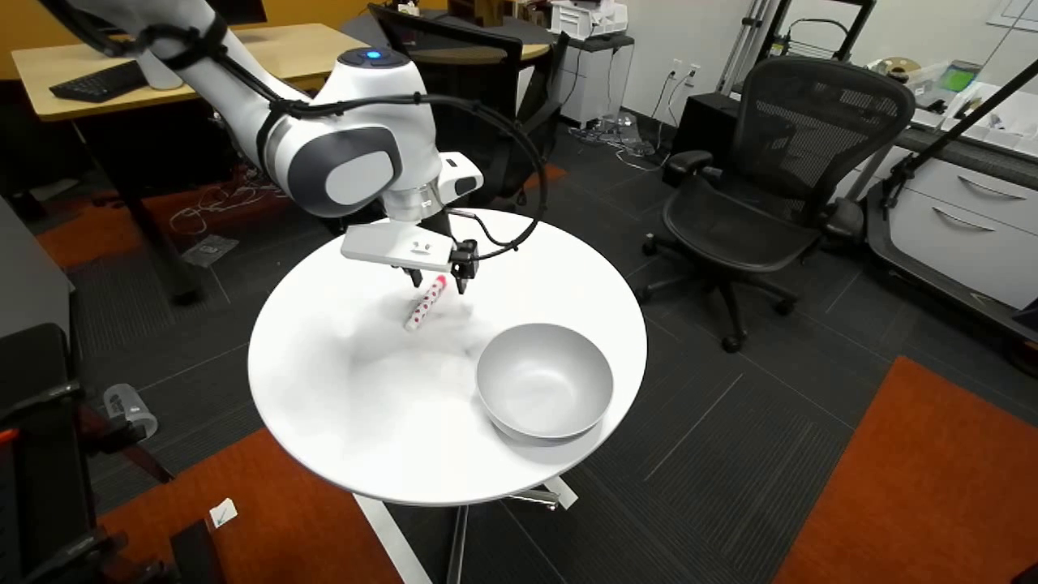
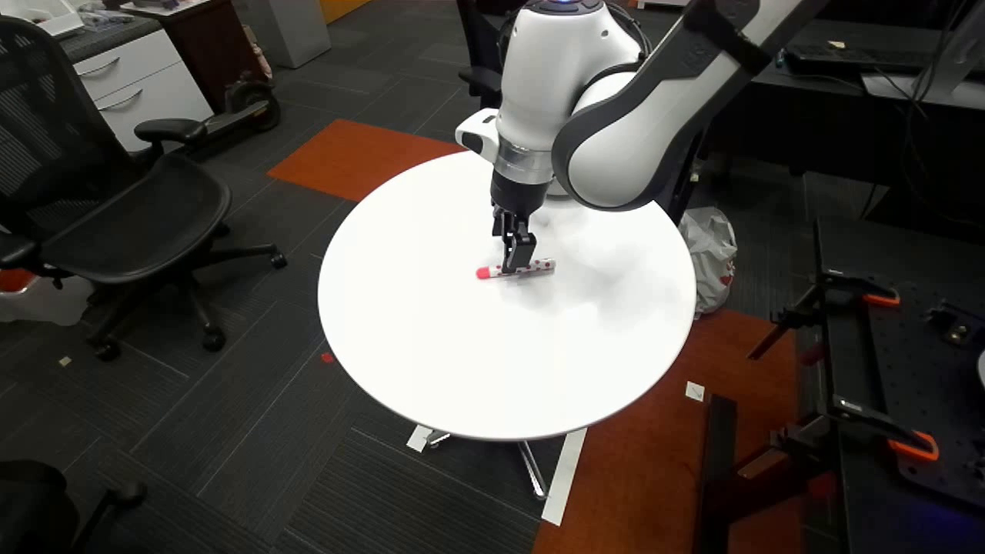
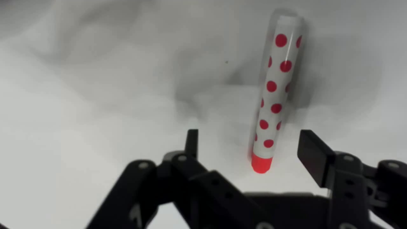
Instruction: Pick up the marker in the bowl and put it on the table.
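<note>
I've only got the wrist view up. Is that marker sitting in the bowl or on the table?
Observer: On the table. In an exterior view the red-dotted marker lies on the round white table, outside the grey bowl.
Operator: Where's the bowl, then?
Observer: On the same table top, near its edge, with a gap between it and the marker.
Operator: Anything standing close to the table?
Observer: Yes, a black mesh-back office chair, seen in both exterior views.
</note>
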